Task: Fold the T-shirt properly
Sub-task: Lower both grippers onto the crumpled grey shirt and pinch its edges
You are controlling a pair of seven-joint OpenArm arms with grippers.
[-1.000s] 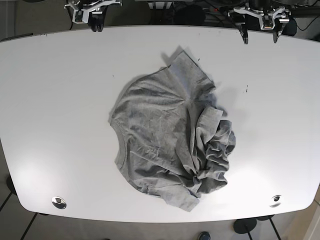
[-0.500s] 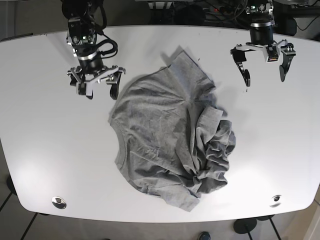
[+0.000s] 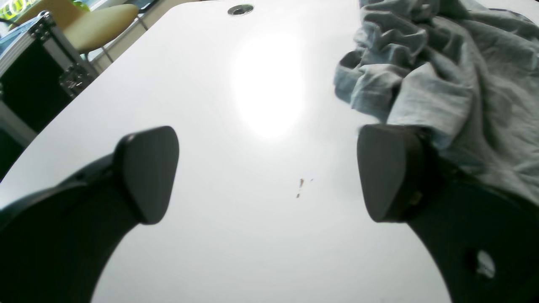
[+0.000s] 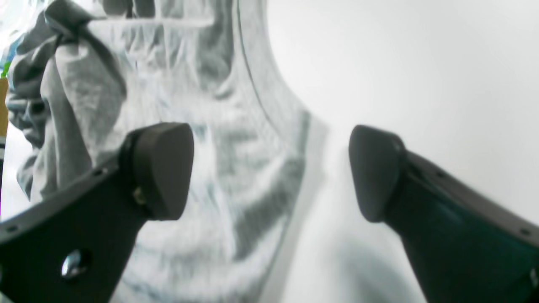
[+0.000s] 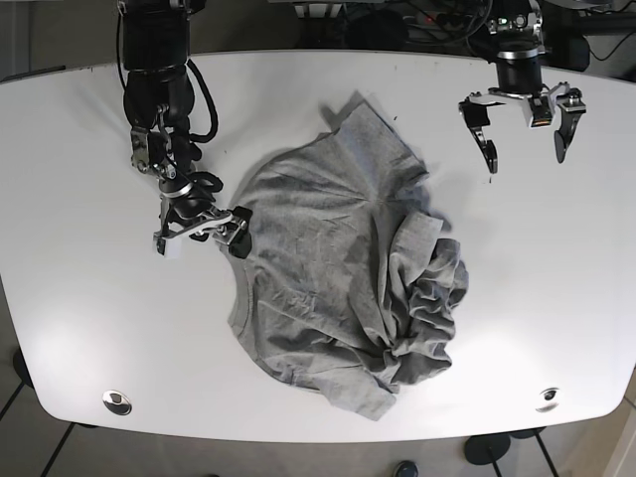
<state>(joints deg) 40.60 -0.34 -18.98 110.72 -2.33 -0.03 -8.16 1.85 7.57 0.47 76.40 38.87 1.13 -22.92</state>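
Note:
A grey T-shirt point(image 5: 338, 278) lies crumpled on the white table point(image 5: 89, 149), bunched in folds on its right side. My right gripper point(image 5: 202, 238) is open and low at the shirt's left edge, by the collar. In the right wrist view point(image 4: 269, 172) the shirt point(image 4: 189, 105) lies under the left finger point(image 4: 162, 168), with its collar edge between the two fingers. My left gripper point(image 5: 524, 149) is open and empty over bare table at the back right, apart from the shirt. In the left wrist view point(image 3: 269, 174) the bunched folds point(image 3: 454, 63) lie ahead on the right.
Two metal grommets sit near the table's front edge, one on the left point(image 5: 117, 402) and one on the right point(image 5: 548, 397). A yellow chair point(image 3: 101, 21) and a black case point(image 3: 33, 75) stand beyond the table edge. Small brown specks point(image 3: 300, 187) mark the table.
Both arms came out from the table's back edge. Over the last half second my right gripper moved forward to the shirt's collar edge, and my left gripper barely shifted.

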